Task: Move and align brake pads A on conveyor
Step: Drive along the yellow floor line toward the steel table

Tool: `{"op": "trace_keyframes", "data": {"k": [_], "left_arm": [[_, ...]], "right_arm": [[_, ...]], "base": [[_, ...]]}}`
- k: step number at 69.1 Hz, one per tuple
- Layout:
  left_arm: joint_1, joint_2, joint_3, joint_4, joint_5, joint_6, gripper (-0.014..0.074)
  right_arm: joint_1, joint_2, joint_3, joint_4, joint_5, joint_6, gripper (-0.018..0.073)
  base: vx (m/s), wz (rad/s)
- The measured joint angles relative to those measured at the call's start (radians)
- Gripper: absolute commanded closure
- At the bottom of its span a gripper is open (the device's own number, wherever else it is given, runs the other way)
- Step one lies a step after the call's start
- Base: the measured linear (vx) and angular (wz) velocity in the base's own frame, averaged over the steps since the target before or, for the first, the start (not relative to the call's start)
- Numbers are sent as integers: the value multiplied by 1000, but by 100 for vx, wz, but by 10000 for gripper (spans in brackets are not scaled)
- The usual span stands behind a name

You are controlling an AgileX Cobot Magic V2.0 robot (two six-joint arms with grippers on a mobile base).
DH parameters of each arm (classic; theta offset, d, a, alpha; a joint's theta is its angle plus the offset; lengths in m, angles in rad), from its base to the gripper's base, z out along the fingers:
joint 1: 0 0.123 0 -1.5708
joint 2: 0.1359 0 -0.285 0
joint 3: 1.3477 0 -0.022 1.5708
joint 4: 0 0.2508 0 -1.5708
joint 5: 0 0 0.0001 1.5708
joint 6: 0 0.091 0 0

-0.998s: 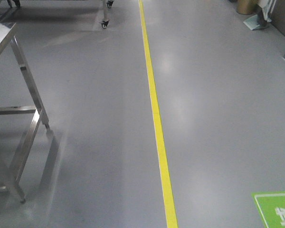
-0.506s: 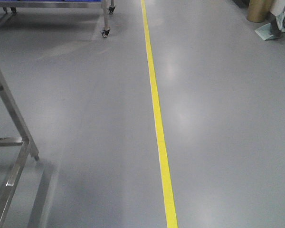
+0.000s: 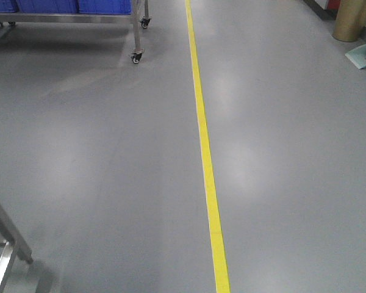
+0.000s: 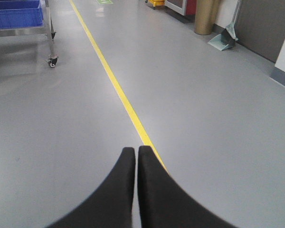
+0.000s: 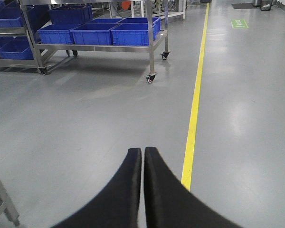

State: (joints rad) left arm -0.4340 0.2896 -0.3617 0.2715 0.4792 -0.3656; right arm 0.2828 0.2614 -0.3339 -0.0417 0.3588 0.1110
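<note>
Left hand (image 4: 135, 151): both black fingers pressed together along their length, only a hairline seam between them, nothing pinched. It is held out over the grey floor (image 4: 218, 123).

Right hand (image 5: 142, 152): same condition, fingers closed against each other, nothing between them, also over bare floor.

Brake pads A and conveyor: their position cannot be told from any of the three views.

Surroundings, left hand: a yellow floor line (image 4: 118, 90) starts just behind the right fingertip and runs ahead, slanting to the left. Far ahead on the right, a tan cylinder (image 4: 205, 16) stands by the wall with a pale green dustpan (image 4: 223, 42) just beside it.

Surroundings, right hand: the same kind of line passes to the right of the fingers and runs straight ahead. Ahead and to the left stands a steel roller rack (image 5: 152, 47) on casters, carrying blue bins (image 5: 133, 32). A steel leg (image 5: 0, 194) shows low on the left, beside the hand.
</note>
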Motion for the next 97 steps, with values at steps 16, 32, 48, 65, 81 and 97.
{"op": "trace_keyframes", "data": {"k": [16, 32, 48, 65, 81, 97], "left_arm": [[0, 0, 0, 0, 0, 0, 601], [0, 0, 0, 0, 0, 0, 601], [0, 0, 0, 0, 0, 0, 601], [0, 0, 0, 0, 0, 0, 601], [0, 0, 0, 0, 0, 0, 601], [0, 0, 0, 0, 0, 0, 601]], "right_arm": [[0, 0, 0, 0, 0, 0, 567], [0, 0, 0, 0, 0, 0, 567], [0, 0, 0, 0, 0, 0, 567], [0, 0, 0, 0, 0, 0, 567], [0, 0, 0, 0, 0, 0, 567], [0, 0, 0, 0, 0, 0, 567]], "base": [[56, 3], [53, -1], [50, -5], [41, -3], [24, 4], [8, 5]]}}
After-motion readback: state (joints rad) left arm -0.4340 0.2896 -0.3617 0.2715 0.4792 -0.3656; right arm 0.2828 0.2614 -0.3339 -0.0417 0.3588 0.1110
